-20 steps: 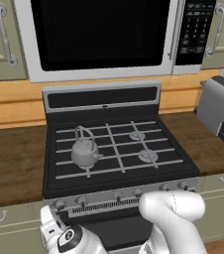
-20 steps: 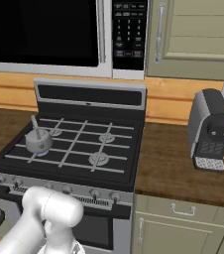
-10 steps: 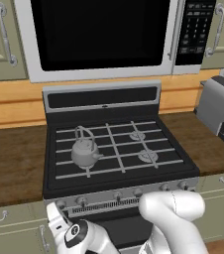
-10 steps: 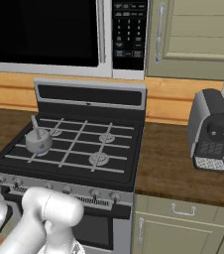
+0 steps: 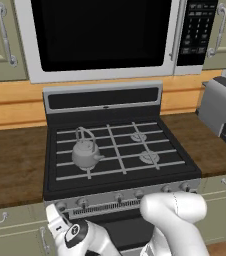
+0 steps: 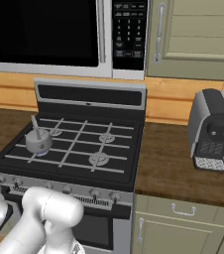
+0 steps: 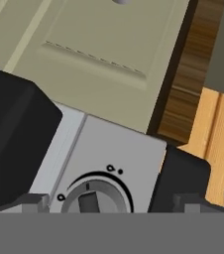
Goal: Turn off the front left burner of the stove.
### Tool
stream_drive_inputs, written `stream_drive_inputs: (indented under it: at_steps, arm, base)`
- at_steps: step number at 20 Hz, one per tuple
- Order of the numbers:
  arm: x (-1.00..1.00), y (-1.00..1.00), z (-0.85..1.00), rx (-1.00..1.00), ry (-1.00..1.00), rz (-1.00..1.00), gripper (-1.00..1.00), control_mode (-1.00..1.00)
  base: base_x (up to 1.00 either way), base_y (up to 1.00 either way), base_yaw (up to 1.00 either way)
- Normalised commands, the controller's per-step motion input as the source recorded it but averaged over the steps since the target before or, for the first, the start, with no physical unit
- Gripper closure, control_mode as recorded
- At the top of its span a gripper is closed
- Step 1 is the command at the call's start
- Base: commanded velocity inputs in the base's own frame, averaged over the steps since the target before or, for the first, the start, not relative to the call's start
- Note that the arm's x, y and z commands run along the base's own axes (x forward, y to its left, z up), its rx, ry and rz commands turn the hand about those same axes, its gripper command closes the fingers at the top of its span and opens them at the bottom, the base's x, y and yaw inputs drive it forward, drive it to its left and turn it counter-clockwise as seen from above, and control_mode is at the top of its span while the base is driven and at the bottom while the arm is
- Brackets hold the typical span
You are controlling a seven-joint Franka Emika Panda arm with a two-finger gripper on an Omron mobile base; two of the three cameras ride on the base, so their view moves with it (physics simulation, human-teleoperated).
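Approaching the leftmost knob on the silver front strip of the stove, the gripper is standing with its fingers wide apart and holding nothing. In the hand view one dark fingertip is sitting on each side of the knob, so the knob is lying between them but not yet touched.

To do this step well, I think the hand should be centering on the knob, going straight in until both pads are beside its raised bar, closing firmly, and then rotating toward the off mark without slipping.

The knob's bar is looking nearly upright in the hand view, so its long axis is running roughly across the gap between the fingertips.

The front left burner is lying under the kettle, near the cooktop's front left corner, above that knob.
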Motion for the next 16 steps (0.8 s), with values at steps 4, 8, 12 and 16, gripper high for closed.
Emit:
stream_drive_inputs:
  at_steps: [4,8,12,16]
  arm:
    - [-0.01,-0.09,-0.14,0.0,-0.02,0.0,-1.0,-1.0]
    - [-0.03,-0.04,0.0,0.0,-0.02,0.0,-1.0,-1.0]
    - [-0.03,-0.14,0.0,0.0,-0.05,0.0,-1.0,-1.0]
    - [0.01,-0.01,-0.04,0.0,-0.02,0.0,-1.0,-1.0]
  base:
    - [0.0,0.0,0.0]
    - [0.0,0.0,0.0]
    - [0.0,0.0,0.0]
    - [0.0,0.0,0.0]
